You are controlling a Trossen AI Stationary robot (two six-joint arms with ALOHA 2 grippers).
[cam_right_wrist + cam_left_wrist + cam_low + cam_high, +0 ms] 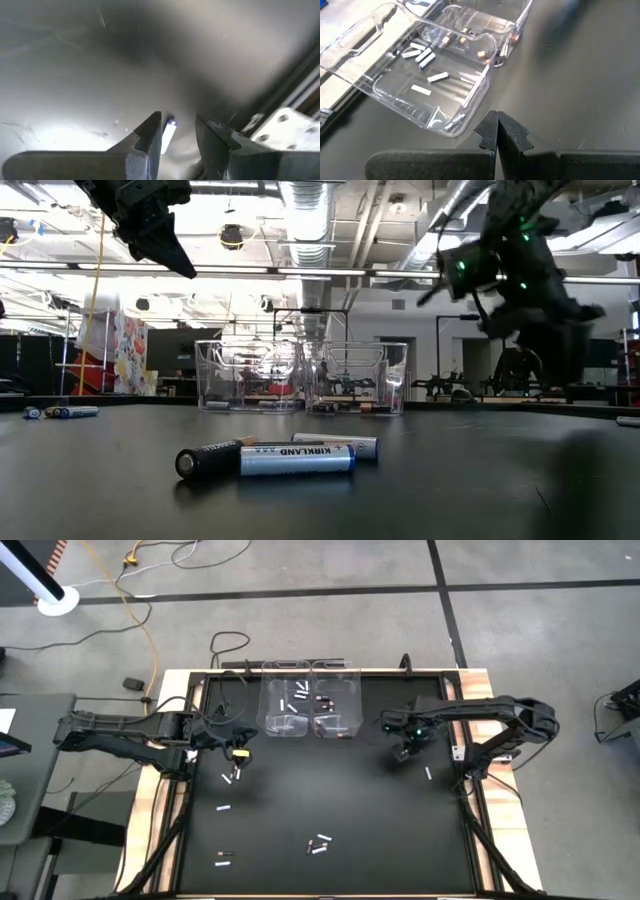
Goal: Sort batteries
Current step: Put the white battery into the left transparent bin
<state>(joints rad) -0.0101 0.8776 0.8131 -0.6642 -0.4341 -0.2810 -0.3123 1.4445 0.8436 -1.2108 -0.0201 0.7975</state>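
Two clear bins stand side by side at the table's far middle. The left bin holds white batteries; the right bin holds dark ones with coppery ends. Loose batteries lie on the black table: three near the left gripper, a small cluster near the front, and one at the right. My left gripper hovers shut in front of the left bin, holding nothing. My right gripper is open above the table; a white, blue-tipped battery lies on the table beyond its fingers, untouched.
More batteries lie at the left and front left. Four batteries lie close to the low camera. The table's black frame rail and a white bracket run along the right edge.
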